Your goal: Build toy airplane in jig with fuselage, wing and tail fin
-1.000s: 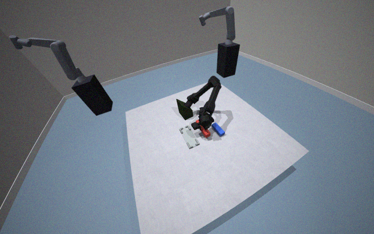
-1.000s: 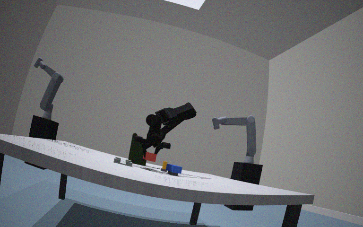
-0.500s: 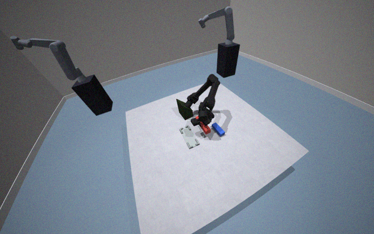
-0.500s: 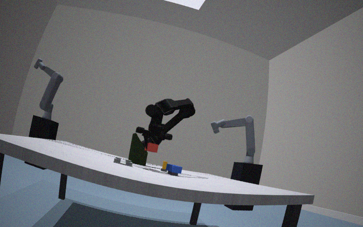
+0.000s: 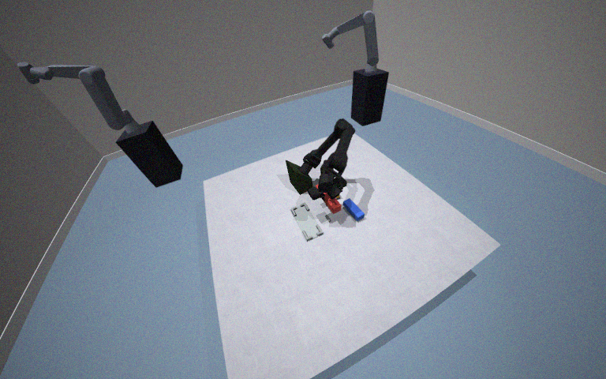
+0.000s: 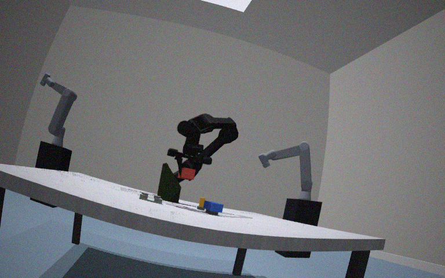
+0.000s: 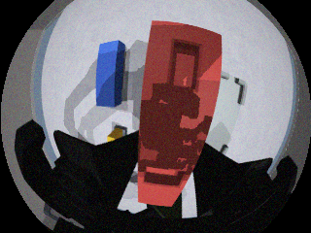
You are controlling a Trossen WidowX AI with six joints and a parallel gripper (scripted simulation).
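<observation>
Gray walls [image 5: 223, 44] [image 6: 131, 65] and a blue floor [image 5: 133, 290] [image 6: 203, 253] surround a pale tabletop [image 5: 357, 276] [image 6: 98, 190] [image 7: 262, 58]. Behind it, two gray arms (one toward each side of the top view) rise from black pedestals: the first gray arm [image 5: 102, 95] [image 6: 60, 113] at the left of the top and exterior views, the second gray arm [image 5: 370, 38] [image 6: 305, 167] at the right of both.

The black gripper [image 5: 325, 194] [image 6: 186, 169] [image 7: 169, 136] is clamped on the red fuselage [image 5: 332, 204] [image 6: 186, 173] [image 7: 157, 63], its fingers along the two long sides. Exterior view: the fuselage is raised above the tabletop, outside the cradle. Wrist view: two rectangular sockets, partly shaded, are visible on its upper face, neither filled.

The cradle, a pale jig plate [image 5: 307, 222] [image 6: 157, 199] [image 7: 228, 104] with raised corner brackets, lies on the tabletop near the fuselage. On the opposite side of the fuselage rests the blue wing block [image 5: 353, 209] [image 6: 213, 206] [image 7: 109, 75], on a dark support. Near the wing is the yellow tail fin [image 5: 338, 197] [image 6: 201, 202] [image 7: 115, 134], upright in the exterior view and mostly hidden from above. A dark green panel [image 5: 298, 178] [image 6: 168, 186] stands near the arm.
</observation>
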